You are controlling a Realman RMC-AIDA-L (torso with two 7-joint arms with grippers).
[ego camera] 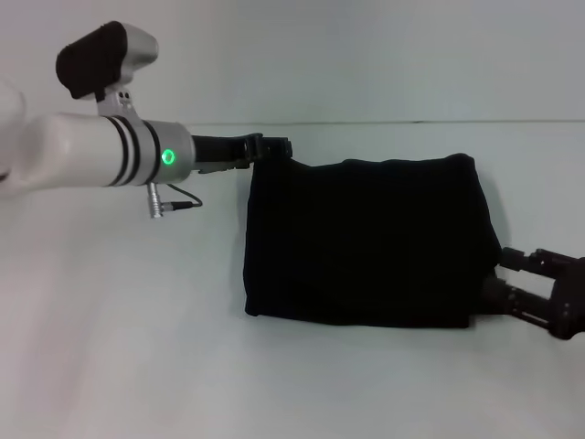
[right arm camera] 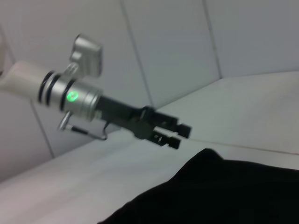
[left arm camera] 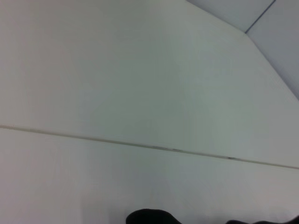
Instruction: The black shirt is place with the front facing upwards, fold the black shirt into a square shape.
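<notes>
Head view has the left gripper point(ego camera: 274, 146) reaching in from the left at the far left corner of the black shirt point(ego camera: 366, 242), its tips right at the cloth's top edge; from here it is not clear whether they touch it. The right wrist view settles more: the left gripper point(right arm camera: 175, 135) hangs just above and beside a raised corner of the black shirt point(right arm camera: 224, 191), its two fingers point(right arm camera: 183, 129) wide open with nothing between them. The right gripper point(ego camera: 521, 274) sits low at the shirt's near right corner, close against the edge, and it is partly open. The shirt lies on the white table point(ego camera: 137, 347) as a folded, roughly rectangular block, wider than deep, plain black on top with soft rounded corners and no lettering showing. The left wrist view gives only bare table surface, a seam line and a sliver of dark cloth point(left arm camera: 149, 217) at its edge.
</notes>
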